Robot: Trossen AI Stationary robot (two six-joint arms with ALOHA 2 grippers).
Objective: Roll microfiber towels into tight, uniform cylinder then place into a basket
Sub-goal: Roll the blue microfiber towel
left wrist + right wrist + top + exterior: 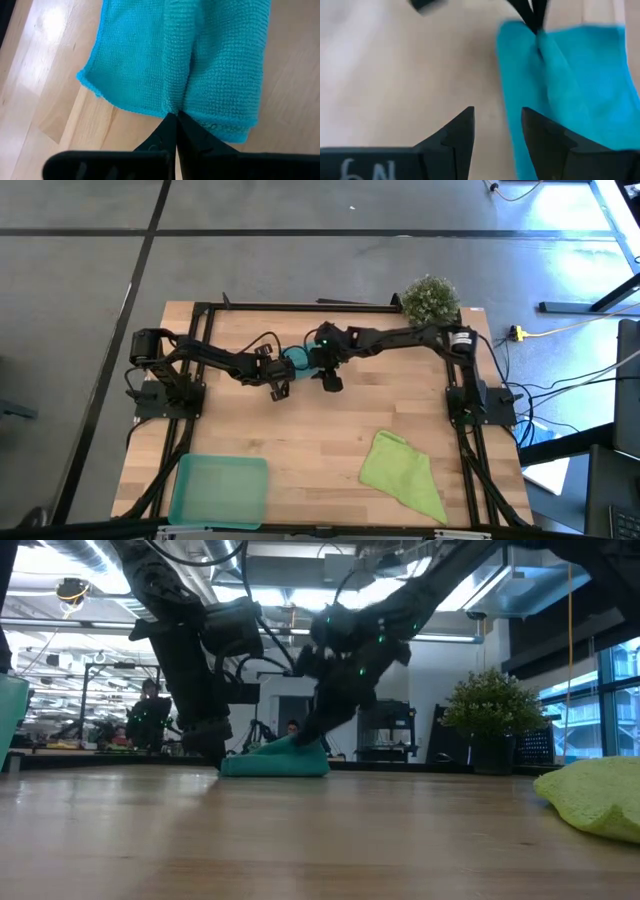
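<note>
Near the back middle of the wooden surface [300,430], my left pincer [176,116] is clamped tight on the edge of the teal towel [200,60], fingers pressed together with a pinch of cloth between the tips. That towel is a fuzzy looped microfiber, partly folded over itself so there's a soft crease running down it, and in the low view it sits as a low, lumpy wedge on the planks. My right pincer [497,122] hangs just beside the same towel with its two dark wedge-shaped fingers spread apart, gripping nothing; one finger sits over bare wood, the other over the teal edge.

Over on the front right, the lime towel [405,470] lies loose and crumpled in a rough triangle, well apart from both arms. It's got the same nubby texture, going by the low view.

Front left is the basket [220,490], a shallow translucent teal-green plastic tray with rounded corners, lying flat on the surface with no towel in it.

A bushy potted plant [430,298] sits at the back right corner. The surface itself is pale butcher-block strips, smooth and a bit shiny.
</note>
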